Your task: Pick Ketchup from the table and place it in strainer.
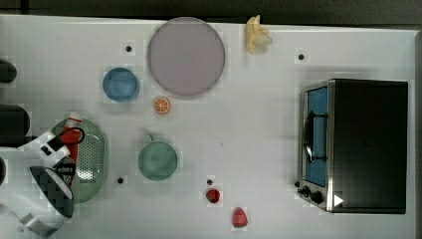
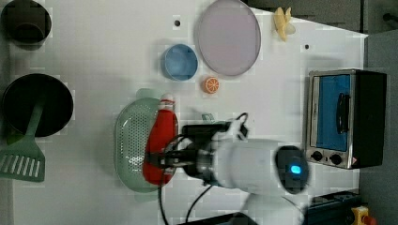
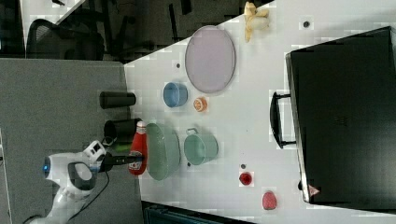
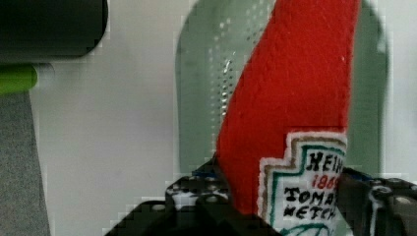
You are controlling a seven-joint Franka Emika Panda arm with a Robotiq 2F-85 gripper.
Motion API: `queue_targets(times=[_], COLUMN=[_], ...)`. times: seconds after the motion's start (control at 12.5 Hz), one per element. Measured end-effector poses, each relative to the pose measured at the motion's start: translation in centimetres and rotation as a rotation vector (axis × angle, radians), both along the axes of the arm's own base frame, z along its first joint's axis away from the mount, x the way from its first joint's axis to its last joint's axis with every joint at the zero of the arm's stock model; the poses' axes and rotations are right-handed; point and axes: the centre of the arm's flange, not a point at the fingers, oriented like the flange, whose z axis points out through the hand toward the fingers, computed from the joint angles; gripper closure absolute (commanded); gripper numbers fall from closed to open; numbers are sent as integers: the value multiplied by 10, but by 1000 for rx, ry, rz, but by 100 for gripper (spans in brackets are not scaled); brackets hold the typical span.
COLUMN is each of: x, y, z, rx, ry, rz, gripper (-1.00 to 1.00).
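Observation:
The ketchup, a slim red bottle with a white cap, hangs lengthways over the strainer, a pale green oval basket with a perforated bottom. My gripper is shut on the bottle's label end. In the wrist view the fingers press both sides of the ketchup, with the strainer beneath it. The top view has the ketchup over the strainer at the top view's left. In the right view the ketchup is raised beside the strainer's rim, with my gripper on it.
A teal cup stands to the right of the strainer in the top view. A blue bowl, a lilac plate and an orange slice lie beyond. A toaster oven stands far right. Black pots and a spatula flank the strainer.

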Motion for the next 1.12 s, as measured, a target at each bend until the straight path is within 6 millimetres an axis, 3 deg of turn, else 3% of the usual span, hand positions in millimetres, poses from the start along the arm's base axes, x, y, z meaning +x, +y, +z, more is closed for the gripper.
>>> queue_targets(times=[0.16,0.32,0.4,0.64,0.72,0.88,1.12], x=[-5,-4,-2,3,8,17,33], y=[6,-2,-6,-17,-20,-31,-67], z=[-45,-80,-89,-89,-75,-26,79], rx=[17,30,34,11,-3,-41,-75], ry=[43,66,62,64,49,-1,-30], rz=[-24,-69,-80,-142,-168,-216,-374], gripper=[-31,-72,-95,-100,-100,-100,-100])
